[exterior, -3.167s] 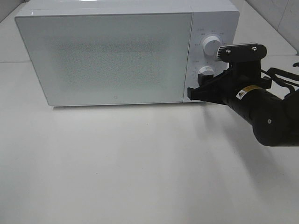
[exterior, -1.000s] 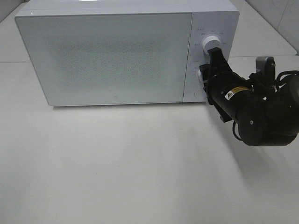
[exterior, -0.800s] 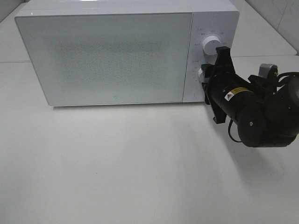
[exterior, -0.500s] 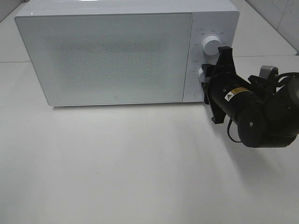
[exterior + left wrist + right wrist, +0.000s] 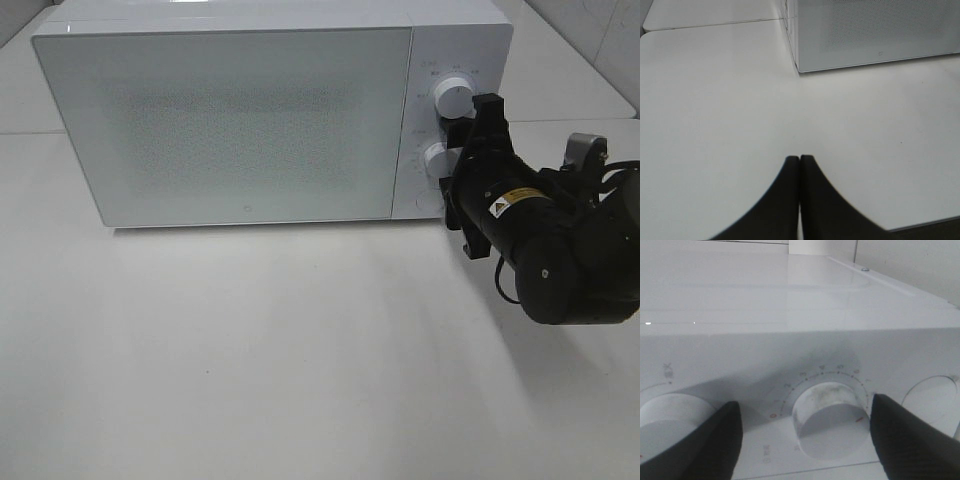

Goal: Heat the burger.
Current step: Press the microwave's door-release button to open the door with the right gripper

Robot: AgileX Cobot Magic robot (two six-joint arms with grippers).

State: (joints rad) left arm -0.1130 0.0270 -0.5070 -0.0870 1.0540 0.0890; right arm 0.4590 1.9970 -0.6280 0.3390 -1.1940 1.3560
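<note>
**Right gripper straddled the lower dial; burger out of sight**

From the high camera, the white microwave (image 5: 250, 120) stood on the pale table (image 5: 250, 360) with its frosted door (image 5: 230, 125) shut. The burger could not be seen in any view, and the door gave no look at what was behind it. The right gripper (image 5: 455, 165) was turned on edge against the control panel (image 5: 425, 190), level with the lower dial (image 5: 437, 158) and below the upper dial (image 5: 453, 93). From that angle the arm's black body hid how wide the jaws stood.

The right wrist camera settled it. The two dark fingers (image 5: 715, 440) were spread wide, one on either side of the lower dial (image 5: 827, 412), with a clear gap between only the left one and the dial. They gripped nothing. That close view also showed the numbered scale arcing around the dial, too small to read from above.

The left gripper (image 5: 799, 167) appeared only in its own wrist camera: fingertips pressed together, nothing between them, over bare table (image 5: 715, 100), well apart from the microwave's lower front corner (image 5: 800, 67).
</note>
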